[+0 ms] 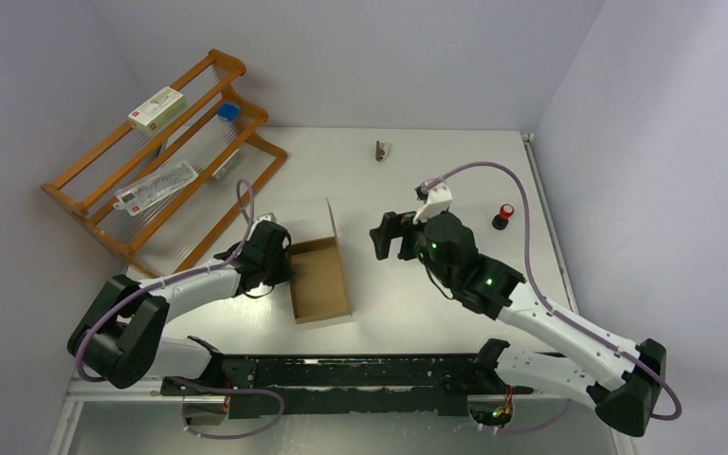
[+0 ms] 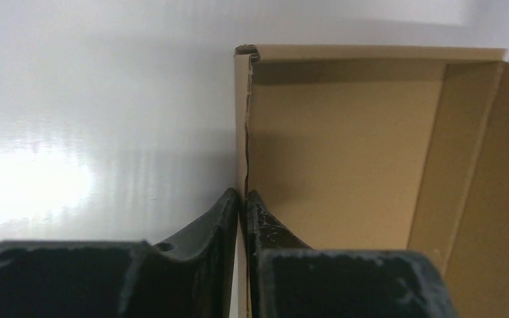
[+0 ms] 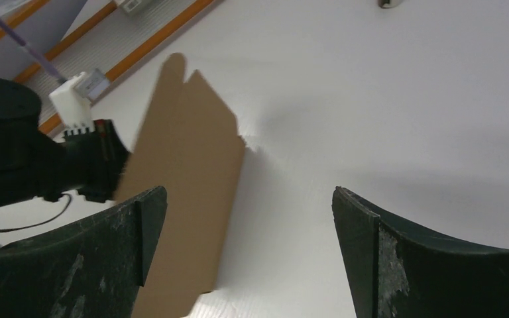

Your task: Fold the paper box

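— So, where does my paper box [image 1: 320, 280] sit, and how will it handle?

— It lies on the glossy white table [image 1: 455, 171] just ahead of your left arm: a shallow tray of plain brown cardboard, walls raised, with a tall flap standing upright along its right side. I judge it light and thin, stiff only near the creases; it should slide easily and buckle if you squeeze mid-panel. Take it by a wall's top edge, or push flat against the flap.

— And my grippers?

— Your left gripper [image 2: 242, 205] is pinched closed on the tray's left wall, one finger inside, one outside. Your right gripper [image 3: 248, 199] gapes fully wide, holding nothing, and hovers just right of the upright flap.

— Room to move?

— Plenty on your right and toward the back: only a small red button [image 1: 503, 216] and a small grey object [image 1: 380, 150] lie there, well apart from the box. On the left, the orange wooden rack [image 1: 166, 156] stands near your left arm, so swing that way with care.
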Available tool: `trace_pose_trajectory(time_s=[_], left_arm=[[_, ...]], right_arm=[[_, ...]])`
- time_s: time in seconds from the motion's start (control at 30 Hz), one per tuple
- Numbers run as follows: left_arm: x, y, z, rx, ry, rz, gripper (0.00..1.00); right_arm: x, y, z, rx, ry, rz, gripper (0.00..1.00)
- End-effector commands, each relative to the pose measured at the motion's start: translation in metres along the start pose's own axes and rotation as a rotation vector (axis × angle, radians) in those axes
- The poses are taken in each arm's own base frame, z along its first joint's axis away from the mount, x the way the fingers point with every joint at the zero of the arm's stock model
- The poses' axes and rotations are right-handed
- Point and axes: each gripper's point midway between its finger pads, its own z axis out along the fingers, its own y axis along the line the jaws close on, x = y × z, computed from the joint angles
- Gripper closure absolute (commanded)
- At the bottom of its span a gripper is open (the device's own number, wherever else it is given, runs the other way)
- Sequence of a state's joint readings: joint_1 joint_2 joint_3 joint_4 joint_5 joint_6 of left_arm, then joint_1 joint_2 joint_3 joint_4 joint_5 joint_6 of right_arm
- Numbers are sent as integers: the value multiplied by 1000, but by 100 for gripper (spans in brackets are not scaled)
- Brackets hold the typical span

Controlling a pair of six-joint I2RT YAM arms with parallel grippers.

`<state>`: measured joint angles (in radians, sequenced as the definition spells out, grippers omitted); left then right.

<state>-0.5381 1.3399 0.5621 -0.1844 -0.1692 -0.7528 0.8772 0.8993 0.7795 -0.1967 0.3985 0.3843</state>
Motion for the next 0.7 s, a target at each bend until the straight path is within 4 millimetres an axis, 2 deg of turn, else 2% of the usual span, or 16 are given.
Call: trace_pose_trajectory(time_s=[0.0, 0.13, 0.33, 0.5, 0.67], left_arm=[[-9, -42, 2, 202, -26, -179, 82], [-8, -41, -3, 216, -31, -164, 70], [-28, -25, -29, 166, -130, -130, 50], [-56, -18, -64, 153, -230, -105, 35], [-93, -15, -111, 138, -336, -38, 13]], right_arm=[[7, 20, 2, -76, 129, -62, 0], [9, 36, 11, -101, 230, -84, 0], [11, 46, 20, -85, 328, -127, 0], [24, 67, 25, -109, 406, -176, 5], [41, 65, 38, -34, 490, -255, 11]])
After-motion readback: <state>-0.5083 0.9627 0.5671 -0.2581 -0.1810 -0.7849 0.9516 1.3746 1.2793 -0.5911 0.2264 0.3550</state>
